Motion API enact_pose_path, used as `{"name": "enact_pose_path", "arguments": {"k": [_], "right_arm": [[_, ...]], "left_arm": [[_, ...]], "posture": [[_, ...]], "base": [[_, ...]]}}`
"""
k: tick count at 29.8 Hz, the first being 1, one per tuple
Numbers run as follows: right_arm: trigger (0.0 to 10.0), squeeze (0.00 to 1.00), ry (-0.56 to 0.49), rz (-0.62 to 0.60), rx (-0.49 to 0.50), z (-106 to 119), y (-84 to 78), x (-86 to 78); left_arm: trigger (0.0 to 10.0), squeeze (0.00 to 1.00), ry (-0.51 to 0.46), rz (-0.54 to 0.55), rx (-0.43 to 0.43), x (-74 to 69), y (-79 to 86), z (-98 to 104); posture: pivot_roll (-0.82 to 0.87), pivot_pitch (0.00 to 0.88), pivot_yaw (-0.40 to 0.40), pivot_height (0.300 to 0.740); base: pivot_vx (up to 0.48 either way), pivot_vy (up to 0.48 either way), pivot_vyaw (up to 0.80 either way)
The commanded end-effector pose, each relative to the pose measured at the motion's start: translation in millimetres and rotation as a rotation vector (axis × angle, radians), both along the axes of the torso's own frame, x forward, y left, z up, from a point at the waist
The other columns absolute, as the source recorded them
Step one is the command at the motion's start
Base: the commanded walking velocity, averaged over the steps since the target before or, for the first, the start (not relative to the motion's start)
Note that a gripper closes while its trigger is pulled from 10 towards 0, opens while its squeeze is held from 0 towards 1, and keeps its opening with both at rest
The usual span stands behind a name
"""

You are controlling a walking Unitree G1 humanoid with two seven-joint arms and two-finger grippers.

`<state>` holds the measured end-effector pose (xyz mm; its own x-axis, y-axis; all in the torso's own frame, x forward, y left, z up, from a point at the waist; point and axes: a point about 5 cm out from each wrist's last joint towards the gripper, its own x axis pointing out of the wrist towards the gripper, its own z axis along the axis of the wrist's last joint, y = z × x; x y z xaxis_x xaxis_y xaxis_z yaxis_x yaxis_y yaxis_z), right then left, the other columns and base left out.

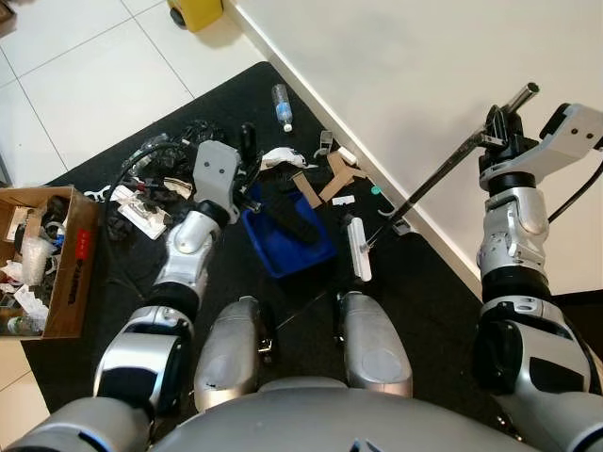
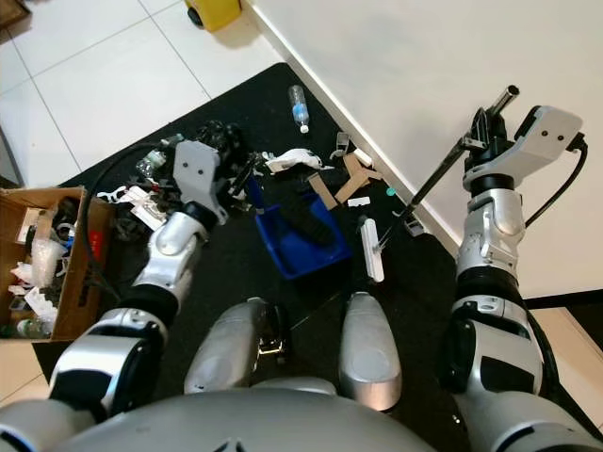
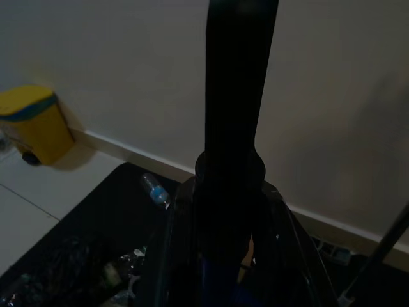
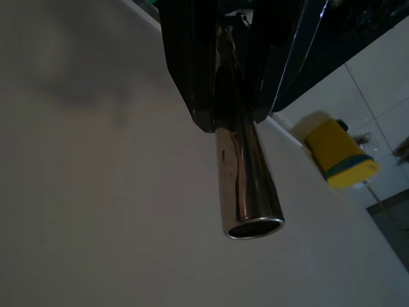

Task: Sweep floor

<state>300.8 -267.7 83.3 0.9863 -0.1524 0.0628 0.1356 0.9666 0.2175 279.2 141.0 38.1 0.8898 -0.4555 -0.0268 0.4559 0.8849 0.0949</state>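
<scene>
The right gripper (image 1: 497,127) is clamped around the top of a broom handle (image 1: 443,174), a metal pole that slants down from beside the white wall (image 1: 424,56) to a white broom head (image 1: 358,249) lying on the black mat (image 1: 415,282) near its wall-side edge. In the right wrist view the fingers (image 4: 192,70) close tightly on the shiny tube, whose open end juts past them. The left gripper (image 1: 247,179) holds the upright black handle of a blue dustpan (image 1: 285,247), which rests on the mat in the middle, just beside the broom head; the left wrist view shows its fingers (image 3: 176,256) wrapped around that stem. Litter lies toward the mat's far edge: cardboard scraps (image 1: 320,185), a plastic bottle (image 1: 282,105), white bits and a crumpled black plastic bag. A cardboard box (image 1: 57,273) of oddments sits off the mat's left edge, and a yellow bin (image 1: 195,11) stands by the wall at the far corner

The sweeping step looks to be in hand, with both tools gripped and little debris in the pan. The next move probably calls for swinging the broom head behind the scraps and drawing them toward the pan's open lip while the left arm keeps the pan flat on the mat
</scene>
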Motion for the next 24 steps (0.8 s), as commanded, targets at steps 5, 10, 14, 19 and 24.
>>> {"name": "enact_pose_path", "arguments": {"k": [5, 10, 14, 19, 24], "right_arm": [[10.0, 0.0, -0.019, -0.002, 0.001, 2.5, 0.1, 2.2], [10.0, 0.0, -0.009, 0.011, 0.008, -0.5, 6.3, 4.4], [10.0, 0.0, 0.045, 0.025, 0.017, -12.8, 6.8, -0.5], [10.0, 0.0, 0.159, 0.079, 0.065, -43.4, 19.9, -15.4], [10.0, 0.0, 0.224, 0.123, 0.078, -61.2, 34.9, -23.8]], "left_arm": [[10.0, 0.04, -0.015, -0.014, 0.016, 0.1, 5.6, 3.5], [10.0, 0.03, 0.126, -0.031, 0.068, -11.5, -2.1, -24.9], [10.0, 0.04, 0.214, -0.031, 0.08, -21.0, -10.0, -40.3], [10.0, 0.06, 0.243, -0.03, 0.059, -23.4, -10.9, -42.5], [10.0, 0.04, 0.259, -0.018, 0.024, -23.4, -9.5, -43.2]], "posture": [[-0.01, 0.069, 0.012, 0.74], [-0.02, 0.068, 0.013, 0.74], [-0.03, 0.065, 0.014, 0.74], [-0.04, 0.06, 0.015, 0.74], [-0.03, 0.056, 0.02, 0.74]], "base": [[0.0, 0.0, 0.0], [0.0, 0.0, 0.0], [0.0, 0.0, 0.0], [0.0, 0.0, 0.0], [0.0, 0.0, 0.0]]}}
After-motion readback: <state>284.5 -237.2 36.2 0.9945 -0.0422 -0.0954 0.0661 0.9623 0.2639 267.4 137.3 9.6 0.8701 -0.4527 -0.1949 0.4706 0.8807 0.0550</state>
